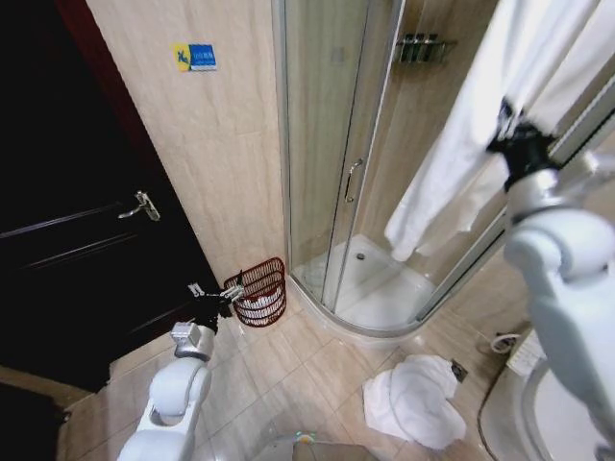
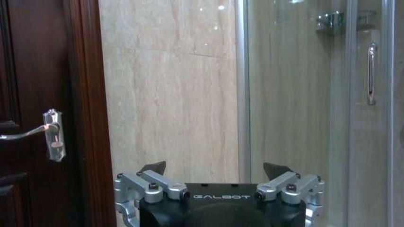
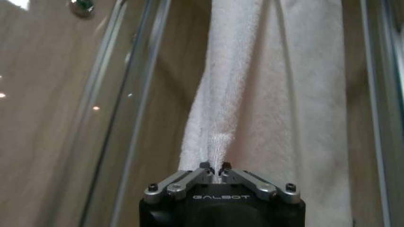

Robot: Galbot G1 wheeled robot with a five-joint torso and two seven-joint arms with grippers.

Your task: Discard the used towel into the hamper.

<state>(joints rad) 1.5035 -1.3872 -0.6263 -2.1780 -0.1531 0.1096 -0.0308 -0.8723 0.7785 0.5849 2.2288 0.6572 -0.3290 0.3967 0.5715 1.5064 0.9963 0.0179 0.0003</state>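
Observation:
The used towel (image 1: pixel 461 144) is white and hangs high at the right over the shower's glass wall. My right gripper (image 1: pixel 505 117) is raised to it and shut on a fold of the towel (image 3: pixel 277 94), the right gripper (image 3: pixel 215 167) pinching the cloth between its tips. The hamper (image 1: pixel 263 291), a reddish-brown open-weave basket, stands on the floor against the tiled wall with something white inside. Low down, my left gripper (image 1: pixel 215 290) hovers just left of the hamper. In its wrist view the left gripper (image 2: pixel 216 169) is open and empty, facing the wall.
A dark door (image 1: pixel 86 221) with a metal handle (image 1: pixel 144 205) stands at the left. The curved glass shower enclosure (image 1: pixel 336 163) fills the middle. A second white towel (image 1: pixel 418 399) lies crumpled on the floor tiles, next to a white fixture (image 1: pixel 553 413) at lower right.

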